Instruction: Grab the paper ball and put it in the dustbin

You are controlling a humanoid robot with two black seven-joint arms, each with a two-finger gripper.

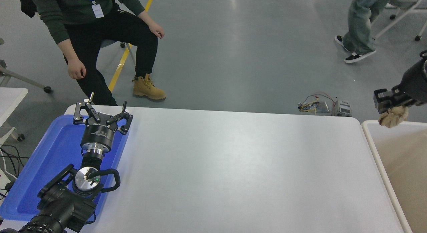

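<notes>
While the left gripper (102,117) rests spread over a blue tray (50,159), the right gripper (388,104) pinches the paper ball (393,116), the dustbin (375,143) just below it.

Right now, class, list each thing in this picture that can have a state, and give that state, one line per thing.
Paper ball: crumpled, held in the air by the right gripper, by the dustbin's far rim.
Right gripper: shut on the paper ball, raised.
Left gripper: open, empty, parked over the blue tray.
Dustbin: open-topped, nothing seen in its visible part.
Blue tray: flat on the table, nothing seen in it.
</notes>
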